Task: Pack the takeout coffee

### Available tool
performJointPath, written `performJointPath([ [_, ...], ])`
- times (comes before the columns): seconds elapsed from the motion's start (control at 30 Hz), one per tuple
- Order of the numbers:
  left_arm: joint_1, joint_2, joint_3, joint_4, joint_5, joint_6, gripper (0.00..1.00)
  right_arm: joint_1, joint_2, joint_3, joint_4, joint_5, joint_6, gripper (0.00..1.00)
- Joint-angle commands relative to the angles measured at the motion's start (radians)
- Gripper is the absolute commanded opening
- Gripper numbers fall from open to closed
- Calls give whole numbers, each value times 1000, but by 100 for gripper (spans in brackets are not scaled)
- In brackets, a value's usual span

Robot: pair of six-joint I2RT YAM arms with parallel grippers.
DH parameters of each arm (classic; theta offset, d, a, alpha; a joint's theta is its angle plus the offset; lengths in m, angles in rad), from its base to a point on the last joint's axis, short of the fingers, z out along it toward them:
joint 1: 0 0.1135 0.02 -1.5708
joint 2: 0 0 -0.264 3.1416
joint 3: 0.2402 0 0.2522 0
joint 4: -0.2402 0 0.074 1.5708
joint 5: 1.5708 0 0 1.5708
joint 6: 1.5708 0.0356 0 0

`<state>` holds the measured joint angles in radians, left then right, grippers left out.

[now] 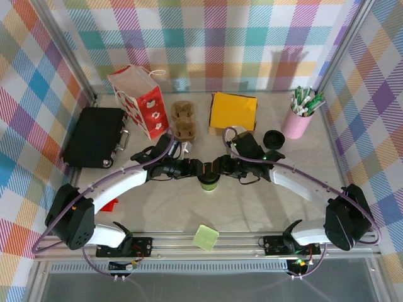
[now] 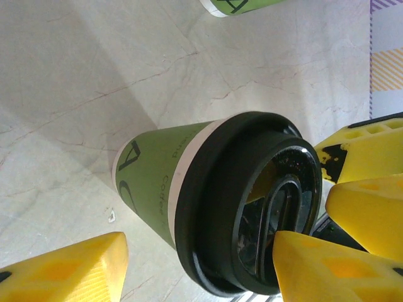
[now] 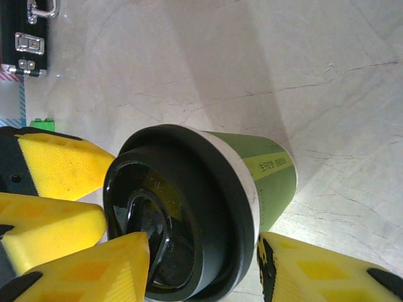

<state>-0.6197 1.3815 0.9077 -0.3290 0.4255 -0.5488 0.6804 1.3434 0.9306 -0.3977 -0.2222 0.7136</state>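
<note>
Standing upright near the middle of the tabletop point(image 1: 252, 211), roughly midway between its left and right edges, the takeout coffee point(image 1: 209, 183) sits flanked by the two claws I am running from afar. The left claw point(image 2: 201, 242) comes at it from the left edge's side and the right claw point(image 3: 203, 242) from the right, their tips almost meeting over the cup. Both are open, and neither is clamped on anything. On the left claw, one yellow finger point(image 2: 69, 270) stands off the cup's wall with bare tabletop between them. The other reaches across the cup lid point(image 2: 208, 214); I cannot tell whether it touches. The right claw stands the same way, one finger over the lid and its mate just beside the green wall.

The cup is paper, round and tapered, matt green with black lettering and a cream band under the rim. The cup lid is glossy black plastic with a raised rim and a sunken centre. The fingers are blocky yellow wedges with shallow moulded recesses. The tabletop is pale and smooth, veined like marble.

Along the far edge lie a red-and-white paper bag point(image 1: 141, 104), a brown pulp carrier point(image 1: 184, 119) and a yellow sheet point(image 1: 233, 111). A pink cup of pens point(image 1: 298, 121) stands near the far right corner, with a loose black lid point(image 1: 274, 136) beside it. A black hard case point(image 1: 94, 136) with metal latches rests at the left edge.
</note>
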Motion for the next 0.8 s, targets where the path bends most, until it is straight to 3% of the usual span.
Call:
performJointPath([
  [0.0, -6, 23, 40, 18, -5, 37, 61, 5, -16, 16, -26, 27, -38, 49],
  [0.77, -5, 65, -31, 12, -48, 36, 48, 1, 47, -86, 12, 75, -32, 43],
])
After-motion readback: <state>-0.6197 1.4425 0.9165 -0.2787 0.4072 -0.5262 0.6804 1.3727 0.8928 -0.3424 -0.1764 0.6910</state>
